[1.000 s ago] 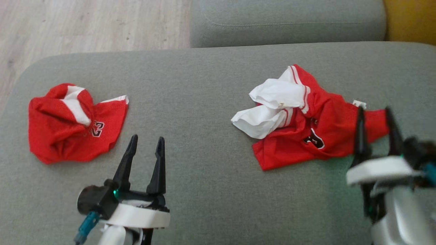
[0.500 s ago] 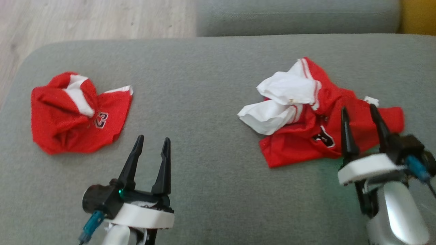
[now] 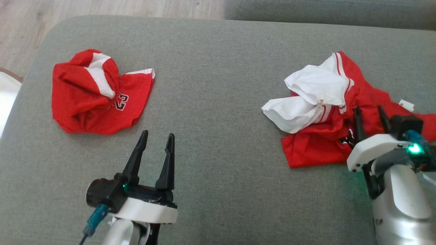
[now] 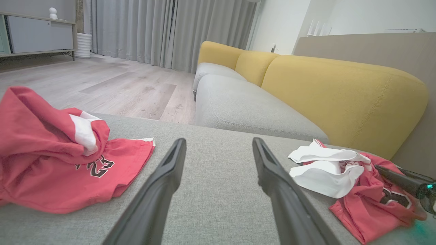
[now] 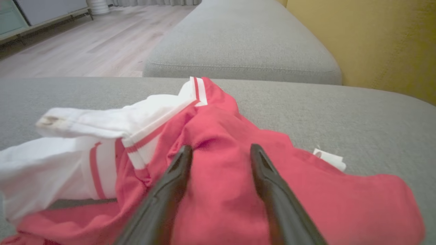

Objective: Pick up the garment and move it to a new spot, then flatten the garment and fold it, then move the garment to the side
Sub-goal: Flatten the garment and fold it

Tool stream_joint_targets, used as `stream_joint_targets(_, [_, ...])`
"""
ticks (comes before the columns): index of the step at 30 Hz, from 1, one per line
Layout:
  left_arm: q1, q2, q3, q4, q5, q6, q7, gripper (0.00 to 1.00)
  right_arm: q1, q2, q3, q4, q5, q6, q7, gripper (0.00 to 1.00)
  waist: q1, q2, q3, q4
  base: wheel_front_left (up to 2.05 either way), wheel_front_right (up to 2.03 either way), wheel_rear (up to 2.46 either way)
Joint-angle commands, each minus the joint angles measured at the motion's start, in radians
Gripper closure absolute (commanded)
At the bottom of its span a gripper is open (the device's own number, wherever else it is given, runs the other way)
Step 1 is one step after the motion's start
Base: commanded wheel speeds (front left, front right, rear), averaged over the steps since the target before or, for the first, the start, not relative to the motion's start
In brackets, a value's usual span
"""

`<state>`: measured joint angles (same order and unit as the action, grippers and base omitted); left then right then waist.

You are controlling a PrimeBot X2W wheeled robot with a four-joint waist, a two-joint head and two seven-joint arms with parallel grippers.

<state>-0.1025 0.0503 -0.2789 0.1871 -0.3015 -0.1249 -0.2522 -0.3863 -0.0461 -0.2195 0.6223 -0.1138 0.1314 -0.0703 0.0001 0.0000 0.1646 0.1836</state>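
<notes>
The left gripper (image 3: 158, 133) hangs low over bare cushion (image 3: 218, 190), fingers spread, holding nothing. The right gripper (image 3: 368, 109) is the one that has moved. A second ago its fingers stood at the garment's (image 3: 313, 148) right-hand tail; now they sit over the red middle, just right of the bunched white part. The head camera has also swung, so not all of that shift is the arm's.

In the right wrist view the fingers are apart and straddle a raised red fold. They look pressed into the cloth, though the blur leaves contact unsure. By my reading the first pick-up is about to close: nothing is clamped yet, and the garment lies crumpled on the cushion's right side. Further left, well apart, lies the other shirt (image 3: 95, 105), untouched.
</notes>
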Motion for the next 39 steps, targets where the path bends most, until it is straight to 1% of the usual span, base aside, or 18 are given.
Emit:
stream_joint_targets(1, [-0.043,0.000,0.024,-0.027,-0.007,-0.006,-0.010,0.00,-0.058,-0.004,0.022,-0.017,0.006,-0.001,-0.024,1.00,-0.0001,0.0000,-0.003,0.004,0.00,0.00,0.00])
stream_joint_targets(3, [-0.041,0.000,0.025,-0.020,-0.006,-0.006,-0.010,0.00,-0.093,-0.004,0.038,-0.016,0.022,-0.001,-0.093,1.00,-0.0001,0.0000,-0.016,0.005,0.00,0.00,0.00])
stream_joint_targets(6, [-0.034,0.000,0.028,-0.014,-0.003,-0.006,-0.010,0.00,-0.124,-0.004,0.080,-0.025,0.050,-0.001,-0.136,1.00,-0.0001,0.0000,-0.040,0.002,0.00,0.00,0.00])
stream_joint_targets(12, [-0.014,0.000,0.029,-0.010,-0.002,-0.006,-0.010,0.00,-0.196,-0.004,0.209,-0.110,0.114,-0.001,-0.173,1.00,-0.0001,0.0000,-0.093,0.001,0.00,0.00,0.00])
stream_joint_targets(13, [-0.014,0.000,0.029,-0.010,-0.002,-0.006,-0.010,0.00,-0.196,-0.004,0.209,-0.110,0.114,-0.001,-0.173,1.00,-0.0001,0.0000,-0.093,0.001,0.00,0.00,0.00])
stream_joint_targets(15, [-0.006,0.000,0.031,-0.011,-0.001,-0.006,-0.010,0.00,-0.225,-0.004,0.258,-0.159,0.134,-0.001,-0.178,1.00,-0.0001,0.0000,-0.110,0.002,0.00,0.00,0.00])
stream_joint_targets(17, [0.002,0.000,0.031,-0.011,0.001,-0.006,-0.010,0.00,-0.258,-0.004,0.283,-0.217,0.133,-0.001,-0.182,1.00,-0.0001,0.0000,-0.126,0.005,0.00,0.00,0.00])
stream_joint_targets(20, [0.014,0.000,0.029,-0.013,0.004,-0.006,-0.010,0.00,-0.307,-0.004,0.263,-0.307,0.112,-0.001,-0.180,1.00,-0.0001,0.0000,-0.146,0.015,0.00,0.00,0.00])
stream_joint_targets(23, [0.022,0.000,0.031,-0.017,0.006,-0.005,-0.010,0.00,-0.343,-0.004,0.227,-0.382,0.080,-0.001,-0.138,1.00,-0.0001,0.0000,-0.159,0.030,0.00,0.00,0.00])
stream_joint_targets(25, [0.026,0.000,0.034,-0.021,0.006,-0.005,-0.010,0.00,-0.348,-0.008,0.201,-0.412,0.018,-0.001,-0.092,1.00,-0.0001,0.0000,-0.159,0.040,0.00,0.00,0.00])
stream_joint_targets(27, [0.027,0.000,0.035,-0.024,0.006,-0.005,-0.010,0.00,-0.338,-0.019,0.165,-0.418,-0.036,-0.001,-0.044,1.00,-0.0001,0.0000,-0.154,0.050,0.00,0.00,0.00])
stream_joint_targets(28, [0.027,0.000,0.035,-0.025,0.006,-0.005,-0.010,0.00,-0.331,-0.033,0.149,-0.413,-0.071,-0.001,-0.020,1.00,-0.0001,0.0000,-0.149,0.055,0.00,0.00,0.00])
stream_joint_targets(31, [0.023,0.000,0.036,-0.029,0.005,-0.005,-0.010,0.00,-0.308,-0.055,0.101,-0.361,-0.122,-0.001,0.024,1.00,-0.0001,0.0000,-0.126,0.064,0.00,0.00,0.00])
stream_joint_targets(34, [0.008,0.000,0.033,-0.031,0.003,-0.005,-0.010,0.00,-0.308,-0.083,0.055,-0.259,-0.175,-0.001,0.029,1.00,-0.0001,0.0000,-0.096,0.071,0.00,0.00,0.00])
stream_joint_targets(36, [-0.003,0.000,0.031,-0.032,0.001,-0.005,-0.010,0.00,-0.323,-0.084,0.036,-0.166,-0.188,-0.001,0.025,1.00,-0.0001,0.0000,-0.081,0.074,0.00,0.00,0.00])
stream_joint_targets(38, [-0.012,0.000,0.030,-0.032,-0.003,-0.005,-0.010,0.00,-0.337,-0.104,0.049,-0.056,-0.225,-0.001,0.041,0.00,-0.0001,0.0000,-0.066,0.074,0.00,0.00,0.00])
stream_joint_targets(39, [-0.016,0.000,0.027,-0.031,-0.005,-0.005,-0.010,0.00,-0.347,-0.116,0.054,-0.012,-0.245,-0.001,0.041,0.00,-0.0001,0.0000,-0.059,0.074,0.00,0.00,0.00])
